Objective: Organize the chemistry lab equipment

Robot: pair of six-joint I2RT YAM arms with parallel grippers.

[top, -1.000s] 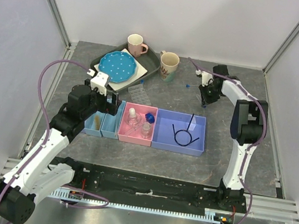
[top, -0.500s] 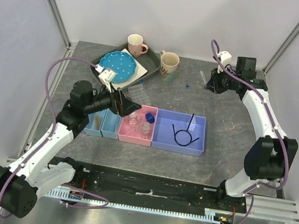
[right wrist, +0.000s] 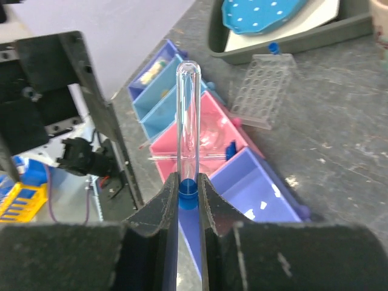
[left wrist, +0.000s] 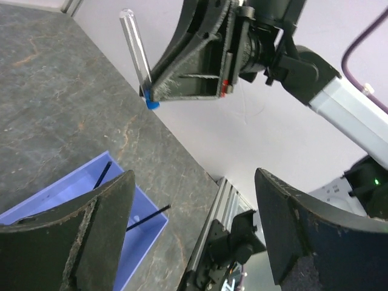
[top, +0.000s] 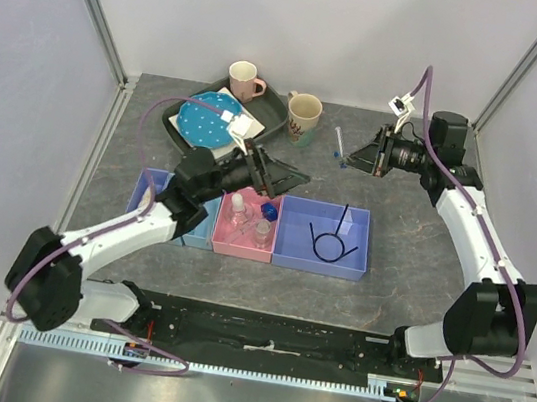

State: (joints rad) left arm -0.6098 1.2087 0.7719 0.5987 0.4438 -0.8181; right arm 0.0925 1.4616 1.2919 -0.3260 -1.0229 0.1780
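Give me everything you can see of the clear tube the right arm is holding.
The clear tube is slim and straight, glass- or plastic-like, with a rounded closed end and a blue cap at the other. It looks empty. The right end effector pinches it at the capped end, holding it in the air; nothing else touches it.

A dark grey plastic tray (top: 275, 113) at the far side of the grey counter (top: 402, 251) holds a blue white-dotted plate (top: 199, 122). A pink ceramic mug (top: 243, 81) stands at the tray's far corner, and a beige mug (top: 303, 117) just to its right.
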